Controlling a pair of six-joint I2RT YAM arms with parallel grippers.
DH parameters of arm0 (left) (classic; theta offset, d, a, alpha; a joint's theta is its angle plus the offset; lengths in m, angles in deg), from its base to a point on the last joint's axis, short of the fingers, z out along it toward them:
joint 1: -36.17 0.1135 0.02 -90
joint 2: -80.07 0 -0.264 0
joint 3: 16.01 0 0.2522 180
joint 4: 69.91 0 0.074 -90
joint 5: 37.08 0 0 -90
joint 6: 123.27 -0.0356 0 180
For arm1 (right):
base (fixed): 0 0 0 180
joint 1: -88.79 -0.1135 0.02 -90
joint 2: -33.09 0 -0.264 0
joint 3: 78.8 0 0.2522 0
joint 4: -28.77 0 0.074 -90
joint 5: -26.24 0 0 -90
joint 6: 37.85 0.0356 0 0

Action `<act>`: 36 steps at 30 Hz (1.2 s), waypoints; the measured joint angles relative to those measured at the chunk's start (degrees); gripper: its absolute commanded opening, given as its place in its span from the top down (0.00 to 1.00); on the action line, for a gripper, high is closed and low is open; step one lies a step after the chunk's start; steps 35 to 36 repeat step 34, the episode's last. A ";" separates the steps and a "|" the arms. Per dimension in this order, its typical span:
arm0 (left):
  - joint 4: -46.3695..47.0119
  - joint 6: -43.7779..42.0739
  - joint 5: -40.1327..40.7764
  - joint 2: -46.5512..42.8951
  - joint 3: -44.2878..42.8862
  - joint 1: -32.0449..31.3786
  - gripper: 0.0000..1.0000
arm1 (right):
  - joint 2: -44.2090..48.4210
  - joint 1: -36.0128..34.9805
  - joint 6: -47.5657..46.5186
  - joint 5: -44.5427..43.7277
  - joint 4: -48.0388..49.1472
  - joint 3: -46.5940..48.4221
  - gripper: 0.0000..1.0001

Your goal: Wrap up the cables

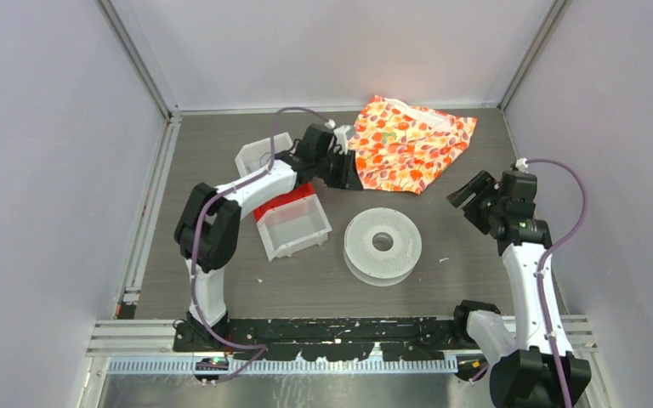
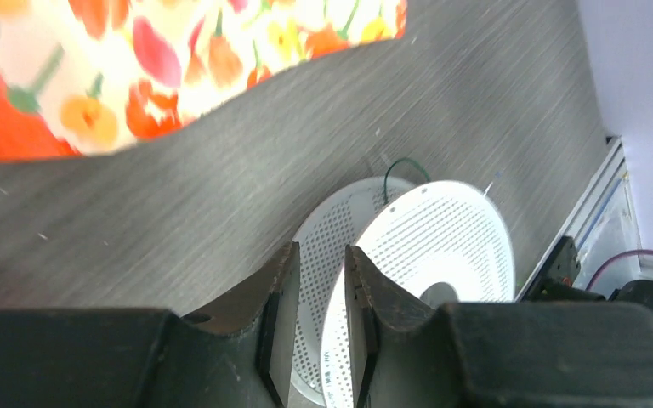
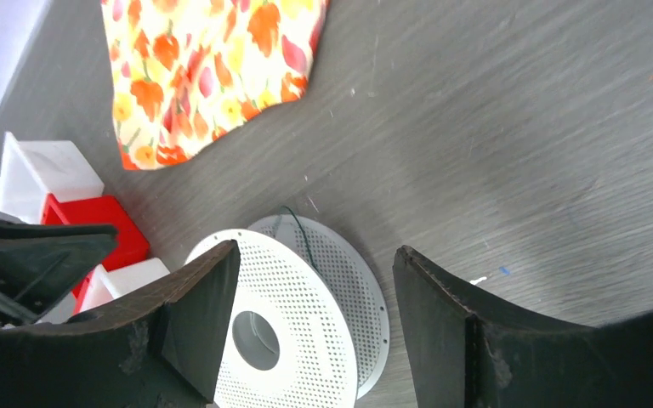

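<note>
The left pincer (image 2: 320,274) hangs with its jaws a narrow slit apart, pinching nothing. The right pincer (image 3: 316,255) is spread wide and is empty too. Below and ahead of both, a white perforated spool (image 1: 364,255) lies on the surface (image 1: 306,285). The cable (image 2: 405,160), a hair-thin dark green wire, pokes out in a small loop at the spool's far rim. To my eye, the sound move is for one pincer to nip that loop close to the rim while the other steadies the spool, without tugging hard.
</note>
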 measured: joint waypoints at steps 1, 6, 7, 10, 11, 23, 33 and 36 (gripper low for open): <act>-1.40 -1.29 0.66 -0.66 -1.84 0.00 0.72 | 0.00 0.00 -0.57 -0.63 -1.20 1.81 0.28; -6.34 -5.75 3.98 -6.12 -7.37 0.02 0.72 | -0.44 0.00 -3.52 -3.65 -8.02 11.63 0.26; -7.19 -6.21 5.07 -7.93 -7.56 0.04 0.71 | -1.18 0.00 -4.26 -4.39 -10.78 15.08 0.26; -9.88 -7.28 9.51 -13.35 -7.76 0.04 0.71 | -4.26 0.00 -6.73 -6.99 -16.81 25.11 0.08; -10.67 -7.37 11.21 -15.23 -7.76 0.04 0.71 | -5.46 0.00 -7.61 -8.33 -18.95 28.68 0.01; -30.47 -3.91 34.49 -27.96 -10.95 0.55 0.69 | -9.44 0.00 -12.68 -27.63 -33.62 45.64 0.00; -38.86 -1.05 47.32 -30.84 -1.46 0.59 0.74 | -6.14 0.00 -11.58 -33.31 -33.53 37.62 0.00; -39.01 -0.92 47.78 -31.06 -1.14 0.59 0.74 | -6.01 0.00 -11.30 -33.20 -33.22 37.18 0.00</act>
